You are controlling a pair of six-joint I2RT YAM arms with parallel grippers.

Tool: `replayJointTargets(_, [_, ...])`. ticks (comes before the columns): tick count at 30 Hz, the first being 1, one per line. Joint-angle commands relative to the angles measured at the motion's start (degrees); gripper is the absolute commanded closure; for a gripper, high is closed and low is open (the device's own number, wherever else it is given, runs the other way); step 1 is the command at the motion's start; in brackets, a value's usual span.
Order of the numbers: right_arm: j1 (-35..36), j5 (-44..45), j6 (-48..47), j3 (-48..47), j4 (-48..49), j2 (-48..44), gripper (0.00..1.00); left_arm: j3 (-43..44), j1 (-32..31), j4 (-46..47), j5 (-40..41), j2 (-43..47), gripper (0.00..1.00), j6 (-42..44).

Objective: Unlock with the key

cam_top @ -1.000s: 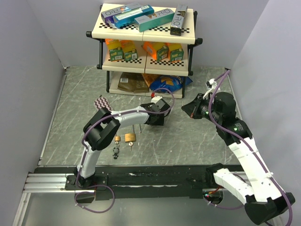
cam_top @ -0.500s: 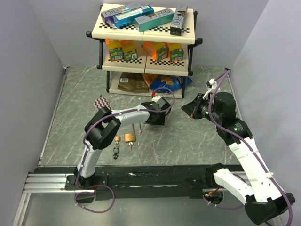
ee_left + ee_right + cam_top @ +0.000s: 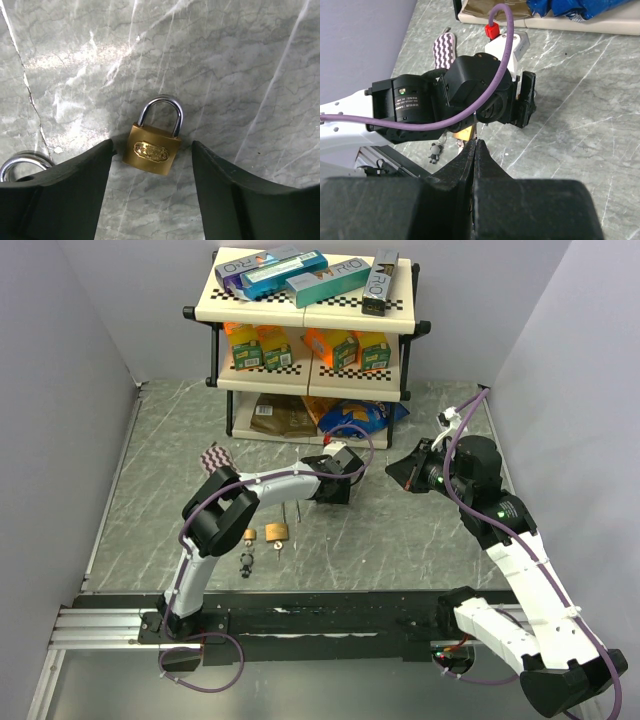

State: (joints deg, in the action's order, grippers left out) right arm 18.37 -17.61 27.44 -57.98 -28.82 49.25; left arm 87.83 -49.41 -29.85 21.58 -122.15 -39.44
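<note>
A brass padlock (image 3: 277, 532) lies flat on the marble table, shackle closed. In the left wrist view it (image 3: 151, 152) sits between my left gripper's fingertips, which stand on either side without touching it. My left gripper (image 3: 152, 146) is open and empty; from above it (image 3: 325, 495) is right over the lock. A key on a panda charm (image 3: 246, 562) lies nearer the front. My right gripper (image 3: 392, 472) hovers right of centre; its jaws (image 3: 476, 142) are pressed shut. A thin metal line shows at their tip; I cannot tell whether it is held.
A second small padlock (image 3: 250, 534) lies left of the first; its shackle (image 3: 20, 162) shows at the left finger. A three-tier shelf (image 3: 310, 310) of boxes and bags stands at the back. A patterned flat object (image 3: 217, 455) lies behind the left arm.
The left wrist has shifted very slightly; the padlock, keys and right arm have not moved.
</note>
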Motion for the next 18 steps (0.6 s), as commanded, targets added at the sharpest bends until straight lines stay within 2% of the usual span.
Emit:
replayJointTargets(1, [-0.2, -0.6, 0.4, -1.8, -0.4, -0.3, 1.00, -5.0, 1.5, -9.4, -1.1, -8.1, 0.34, 1.0])
replayJointTargets(5, [-0.2, -0.7, 0.4, -1.9, -0.4, -0.3, 1.00, -5.3, 1.5, -8.4, -1.9, -8.1, 0.37, 1.9])
replayJointTargets(7, [-0.3, -0.7, 0.4, -2.0, -0.4, -0.2, 1.00, -5.7, 1.5, -8.1, -1.8, -8.4, 0.43, 2.2])
replayJointTargets(10, [-0.2, -0.8, 0.2, -1.8, -0.4, -0.2, 1.00, -6.2, 1.5, -7.7, -2.2, -9.0, 0.60, 2.6])
replayJointTargets(11, [-0.2, -0.9, -0.1, -1.8, -0.3, -0.1, 1.00, -6.3, 1.5, -7.6, -2.6, -9.0, 0.70, 2.5])
replayJointTargets(15, [-0.1, -3.7, -2.1, 1.5, 3.1, -0.6, 1.00, -6.8, 1.5, -7.4, -5.2, -7.9, 0.97, 1.0])
replayJointTargets(18, [0.2, -5.6, -3.0, 4.8, 5.5, -0.7, 1.00, -8.1, 1.6, -6.8, -7.1, -3.7, 0.99, -1.4])
